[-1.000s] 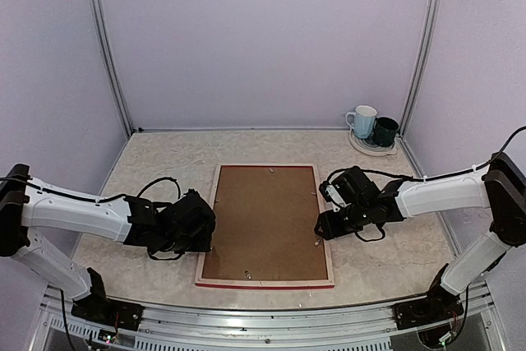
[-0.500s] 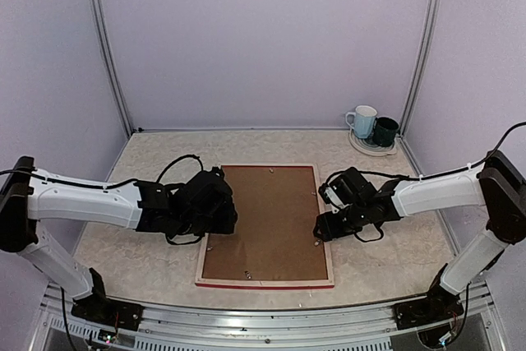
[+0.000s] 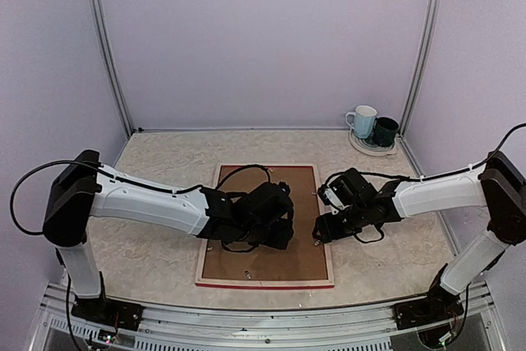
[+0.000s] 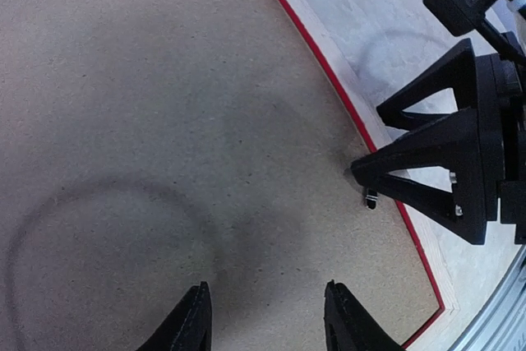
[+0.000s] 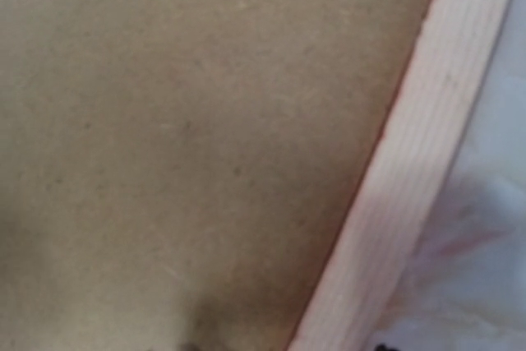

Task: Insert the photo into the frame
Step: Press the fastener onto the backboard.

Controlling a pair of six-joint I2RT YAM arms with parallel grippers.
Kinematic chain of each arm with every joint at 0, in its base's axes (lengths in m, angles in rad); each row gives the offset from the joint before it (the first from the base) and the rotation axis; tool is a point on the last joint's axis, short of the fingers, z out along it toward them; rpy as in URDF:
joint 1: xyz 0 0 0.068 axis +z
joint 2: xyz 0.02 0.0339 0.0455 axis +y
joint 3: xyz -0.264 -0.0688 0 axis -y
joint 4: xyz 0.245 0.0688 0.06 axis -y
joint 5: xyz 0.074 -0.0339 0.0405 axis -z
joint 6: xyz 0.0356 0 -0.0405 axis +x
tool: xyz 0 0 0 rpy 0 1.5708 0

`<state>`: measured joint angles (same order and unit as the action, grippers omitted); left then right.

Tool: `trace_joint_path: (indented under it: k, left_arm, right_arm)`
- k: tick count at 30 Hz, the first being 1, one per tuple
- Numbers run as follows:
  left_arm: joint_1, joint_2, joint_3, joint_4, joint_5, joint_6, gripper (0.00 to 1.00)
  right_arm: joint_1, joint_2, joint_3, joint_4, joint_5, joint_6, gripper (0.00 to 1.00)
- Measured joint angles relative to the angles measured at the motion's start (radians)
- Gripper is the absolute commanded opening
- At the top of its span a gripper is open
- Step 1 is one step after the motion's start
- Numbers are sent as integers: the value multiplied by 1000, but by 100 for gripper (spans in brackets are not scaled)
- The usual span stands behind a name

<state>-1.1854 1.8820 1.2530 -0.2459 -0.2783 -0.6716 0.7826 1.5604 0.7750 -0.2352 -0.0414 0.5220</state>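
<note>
The left pincer [image 4: 267, 297], jaws apart and holding nothing, hovers over the brown backing board [image 3: 265, 262], which lies directly beneath it inside the frame [image 3: 263, 284]. The frame rests back-up on the marble-patterned table [image 3: 148, 256], its pale wooden rim and thin red edge running to the right of that pincer. At that rim the right pincer [image 4: 370, 139] stands with jaws apart, one fingertip just beside a small metal clip [image 4: 370, 196]; whether they touch cannot be told. A white mug [image 3: 362, 118] and a dark mug [image 3: 385, 129] sit well beyond the right pincer.
</note>
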Motion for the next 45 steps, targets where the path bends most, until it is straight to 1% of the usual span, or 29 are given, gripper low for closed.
trace_joint_path:
  k: [9, 21, 31, 45]
  left_arm:
    - [-13, 69, 20, 32, 64, 4, 44]
    - [-14, 132, 20, 64, 98, 2, 43]
    - [-14, 138, 20, 82, 103, -2, 43]
    - [-11, 141, 20, 85, 104, -13, 43]
  right_arm:
    - [3, -5, -16, 1, -14, 2, 52]
    - [8, 8, -31, 24, -22, 3, 50]
    - [9, 11, -31, 27, -18, 1, 45]
    - [14, 26, -31, 37, -8, -37, 44]
